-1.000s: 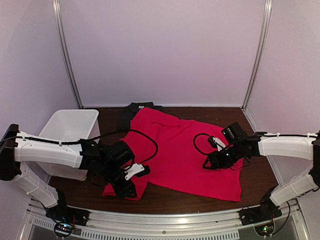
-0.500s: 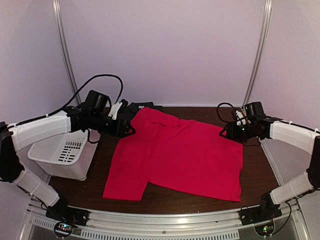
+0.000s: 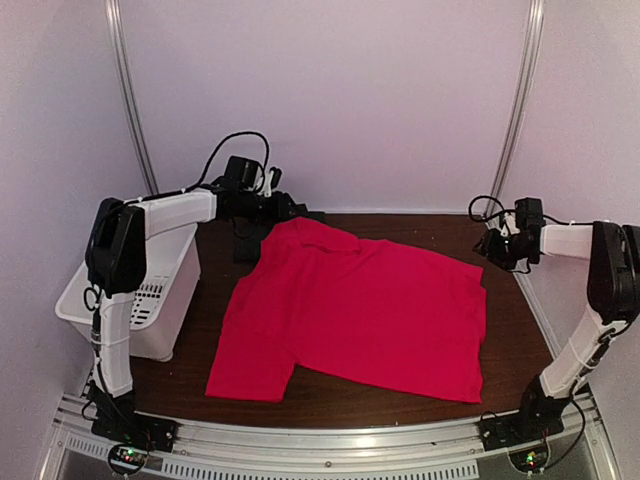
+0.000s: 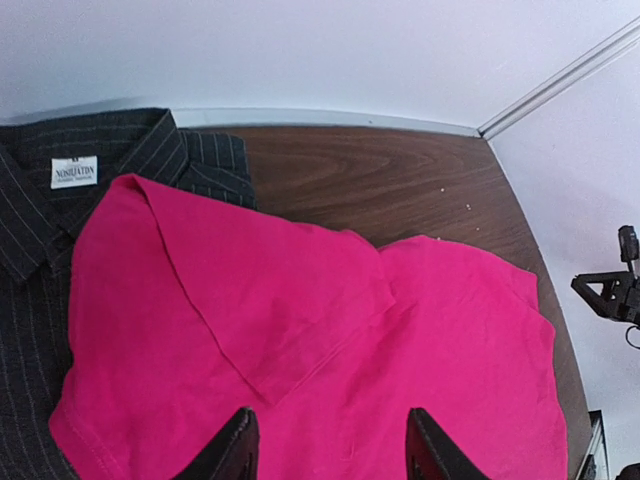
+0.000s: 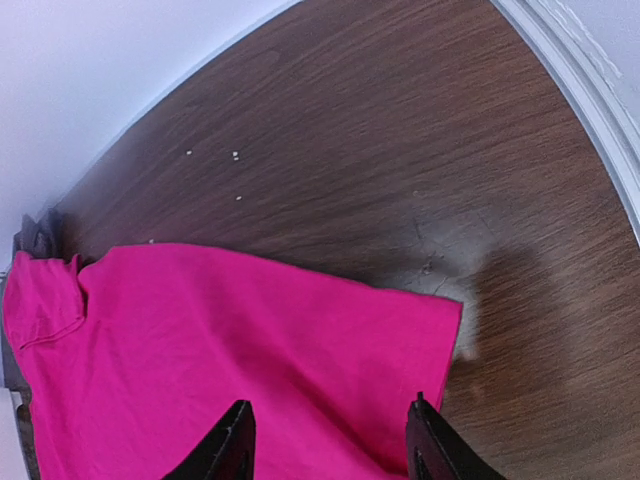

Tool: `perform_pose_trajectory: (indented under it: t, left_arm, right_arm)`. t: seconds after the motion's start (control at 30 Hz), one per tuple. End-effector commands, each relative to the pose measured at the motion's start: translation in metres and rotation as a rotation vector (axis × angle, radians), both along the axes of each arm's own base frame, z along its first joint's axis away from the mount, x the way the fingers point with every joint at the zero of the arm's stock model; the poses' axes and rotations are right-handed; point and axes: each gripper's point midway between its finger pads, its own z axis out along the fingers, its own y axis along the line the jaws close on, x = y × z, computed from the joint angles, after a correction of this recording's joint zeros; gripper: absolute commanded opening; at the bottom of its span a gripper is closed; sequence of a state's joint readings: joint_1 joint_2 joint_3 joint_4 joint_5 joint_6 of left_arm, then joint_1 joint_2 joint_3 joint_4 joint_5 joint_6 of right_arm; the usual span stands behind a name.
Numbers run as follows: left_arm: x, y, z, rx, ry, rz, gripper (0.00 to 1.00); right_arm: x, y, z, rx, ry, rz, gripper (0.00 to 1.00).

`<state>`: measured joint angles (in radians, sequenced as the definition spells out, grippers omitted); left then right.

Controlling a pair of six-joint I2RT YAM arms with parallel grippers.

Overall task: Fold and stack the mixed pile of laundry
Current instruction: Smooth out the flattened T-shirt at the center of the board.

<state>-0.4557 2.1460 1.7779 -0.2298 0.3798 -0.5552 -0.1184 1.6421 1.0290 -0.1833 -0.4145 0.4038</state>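
Dark wood-grain table [image 3: 520, 340] here, boxed in by plain pale walls [image 3: 330, 100]. There's a metal post [image 3: 136, 110] running up each back corner and a metal rail [image 3: 330, 437] along the near edge.

The red T-shirt [image 3: 370, 310] lies spread out across the middle of the table, with one sleeve flopped over itself near the back left. That back-left part overlaps the pinstriped shirt [image 4: 25, 250], which sits at the back of the table right by the wall, collar and white label facing up. A white slotted bin [image 3: 125, 300] sits at the left edge, off to the side of both garments.

Up close the wood has a few tiny white specks [image 5: 236, 155] and a dull scuffed patch [image 5: 440, 265] just past the T-shirt's corner.

The left fingers [image 4: 238, 452] hang spread apart above the red fabric, grasping nothing. The right fingers [image 5: 232, 448] are parted too, empty, over the T-shirt's back right corner
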Motion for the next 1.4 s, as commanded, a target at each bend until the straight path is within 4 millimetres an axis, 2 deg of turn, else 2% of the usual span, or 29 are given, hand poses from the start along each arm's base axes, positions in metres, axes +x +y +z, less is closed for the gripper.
perform_pose_trajectory:
  t: [0.0,0.17,0.3,0.6,0.73,0.83,1.13,1.3,1.37]
  left_arm:
    - [0.016,-0.018,-0.015,-0.082,0.035,0.006,0.5]
    - [0.022,-0.022,-0.033,-0.088,0.061,0.023,0.49]
    - [0.021,-0.026,-0.036,-0.072,0.059,0.02,0.48]
    - [0.024,-0.03,-0.029,-0.068,0.04,0.004,0.48]
    - [0.022,-0.032,-0.031,-0.064,0.033,-0.02,0.48]
    - [0.021,-0.033,-0.033,-0.059,0.025,-0.044,0.49]
    - [0.019,-0.034,-0.036,-0.053,0.036,-0.057,0.49]
    - [0.019,-0.034,-0.038,-0.053,0.039,-0.056,0.49]
    - [0.019,-0.031,-0.041,-0.056,0.051,-0.054,0.49]
  right_arm:
    - [0.023,-0.026,-0.011,-0.056,0.011,-0.06,0.52]
    - [0.038,-0.048,-0.036,-0.13,0.076,-0.102,0.5]
    - [0.041,-0.056,-0.053,-0.2,0.151,-0.083,0.47]
    - [0.035,-0.061,-0.061,-0.381,0.229,0.044,0.37]
    - [0.032,-0.065,-0.071,-0.443,0.296,0.113,0.37]
    - [0.035,-0.063,-0.076,-0.457,0.306,0.163,0.36]
    - [0.039,-0.035,-0.099,-0.396,0.298,0.309,0.36]
    - [0.043,-0.035,-0.109,-0.406,0.329,0.333,0.35]
    - [0.041,-0.034,-0.105,-0.41,0.337,0.332,0.33]
